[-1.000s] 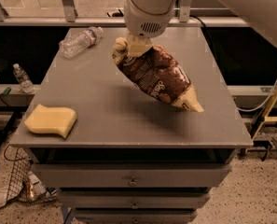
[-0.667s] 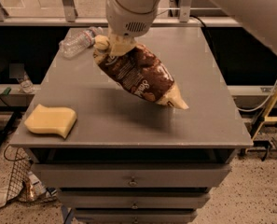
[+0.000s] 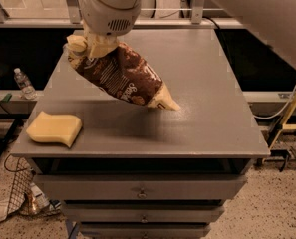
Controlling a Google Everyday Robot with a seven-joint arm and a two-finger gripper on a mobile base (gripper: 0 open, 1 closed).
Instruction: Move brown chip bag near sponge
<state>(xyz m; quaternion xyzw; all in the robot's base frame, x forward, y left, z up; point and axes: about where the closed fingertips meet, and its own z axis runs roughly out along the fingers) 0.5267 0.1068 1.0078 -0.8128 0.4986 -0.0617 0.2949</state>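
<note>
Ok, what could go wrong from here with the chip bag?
The gripper pinches only the upper end of the brown chip bag, which hangs tilted; it might slip out. The sponge sits at the front-left corner of the table, so a low set-down could knock it off.

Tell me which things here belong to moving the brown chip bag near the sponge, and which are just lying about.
Job:
brown chip bag, hanging tilted from one end
gripper, over the table at its back left, shut on the bag's upper end
sponge, on the table's front left corner

Lying about:
water bottle, off the table to the left
wire basket, on the floor below
</note>
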